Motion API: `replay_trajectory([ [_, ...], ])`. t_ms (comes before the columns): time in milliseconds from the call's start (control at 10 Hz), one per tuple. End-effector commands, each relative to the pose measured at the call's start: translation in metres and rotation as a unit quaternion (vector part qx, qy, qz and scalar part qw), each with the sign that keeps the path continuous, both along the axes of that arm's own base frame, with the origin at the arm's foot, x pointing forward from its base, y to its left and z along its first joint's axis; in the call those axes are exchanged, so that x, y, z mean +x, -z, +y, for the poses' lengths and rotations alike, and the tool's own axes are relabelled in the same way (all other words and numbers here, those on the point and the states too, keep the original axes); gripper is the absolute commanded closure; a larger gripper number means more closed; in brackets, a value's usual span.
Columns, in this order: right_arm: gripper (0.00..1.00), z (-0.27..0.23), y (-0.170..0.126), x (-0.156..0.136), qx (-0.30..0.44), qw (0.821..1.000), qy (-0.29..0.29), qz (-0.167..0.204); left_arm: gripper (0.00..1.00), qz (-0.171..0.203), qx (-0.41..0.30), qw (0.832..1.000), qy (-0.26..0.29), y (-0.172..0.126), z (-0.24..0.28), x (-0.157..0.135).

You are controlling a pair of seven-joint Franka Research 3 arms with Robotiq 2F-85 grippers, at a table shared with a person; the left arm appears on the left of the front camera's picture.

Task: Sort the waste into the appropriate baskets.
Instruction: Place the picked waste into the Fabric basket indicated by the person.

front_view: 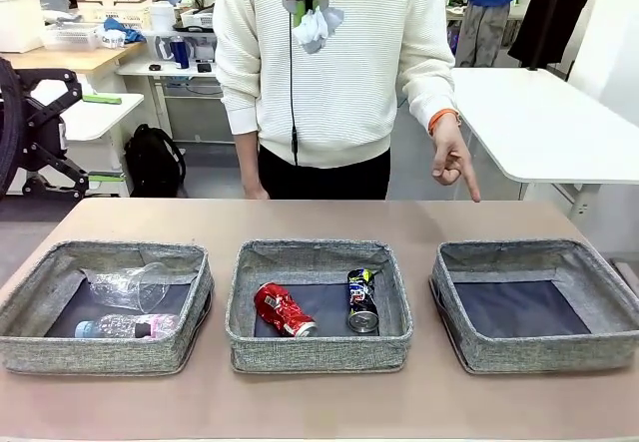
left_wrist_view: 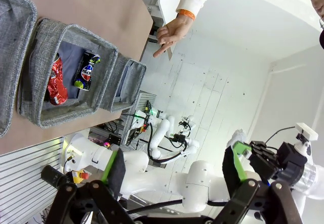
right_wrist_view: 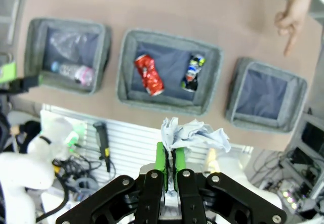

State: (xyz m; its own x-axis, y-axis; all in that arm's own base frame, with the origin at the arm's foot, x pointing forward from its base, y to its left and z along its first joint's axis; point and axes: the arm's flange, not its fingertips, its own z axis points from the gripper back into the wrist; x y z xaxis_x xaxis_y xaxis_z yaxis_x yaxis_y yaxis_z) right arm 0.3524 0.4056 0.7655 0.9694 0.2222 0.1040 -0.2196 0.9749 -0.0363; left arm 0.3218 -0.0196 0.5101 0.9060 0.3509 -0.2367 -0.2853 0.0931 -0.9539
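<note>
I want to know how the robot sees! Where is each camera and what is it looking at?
Front view: sits between the arms, faces the person across three baskets; right pincer up top holds the paper wad.
Left wrist view: rolled sideways, open left pincer at the bottom.
Right wrist view: looks straight down on the baskets.
All share the red can and the person's pointing hand.

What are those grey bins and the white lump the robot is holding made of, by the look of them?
The bins look like coarse grey woven fabric, matte and speckled, with soft, slightly sagging walls and a smoother dark bottom. The white lump, pinched in the right end effector, looks like crumpled paper or tissue: thin, matte, sharply creased folds.
</note>
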Motion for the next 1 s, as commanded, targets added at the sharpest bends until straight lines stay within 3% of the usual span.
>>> replay_trajectory([
  [0,0.93,-0.105,0.079,0.011,0.030,0.998,0.050,0.016,0.00,0.001,-0.005,1.000,-0.003,-0.002,0.000,0.000],
  [200,0.93,-0.222,0.184,0.003,0.098,0.984,0.133,0.063,0.00,0.001,-0.005,1.000,-0.003,-0.002,0.000,0.000],
  [300,0.93,-0.331,0.283,-0.038,0.191,0.962,0.183,0.072,0.00,0.001,-0.005,1.000,-0.003,-0.002,0.000,0.000],
  [500,0.93,-0.348,0.304,-0.048,0.204,0.951,0.214,0.090,0.00,0.001,-0.005,1.000,-0.003,-0.002,0.000,0.000],
  [600,0.93,-0.344,0.309,-0.052,0.208,0.941,0.240,0.113,0.00,0.001,-0.005,1.000,-0.003,-0.002,0.000,0.000],
  [700,0.93,-0.232,0.138,0.036,0.169,0.959,0.204,0.099,0.00,0.001,-0.005,1.000,-0.003,-0.002,0.000,0.000],
  [900,0.93,-0.232,0.138,0.036,0.169,0.959,0.204,0.099,0.00,0.001,-0.005,1.000,-0.003,-0.002,0.000,0.000],
])
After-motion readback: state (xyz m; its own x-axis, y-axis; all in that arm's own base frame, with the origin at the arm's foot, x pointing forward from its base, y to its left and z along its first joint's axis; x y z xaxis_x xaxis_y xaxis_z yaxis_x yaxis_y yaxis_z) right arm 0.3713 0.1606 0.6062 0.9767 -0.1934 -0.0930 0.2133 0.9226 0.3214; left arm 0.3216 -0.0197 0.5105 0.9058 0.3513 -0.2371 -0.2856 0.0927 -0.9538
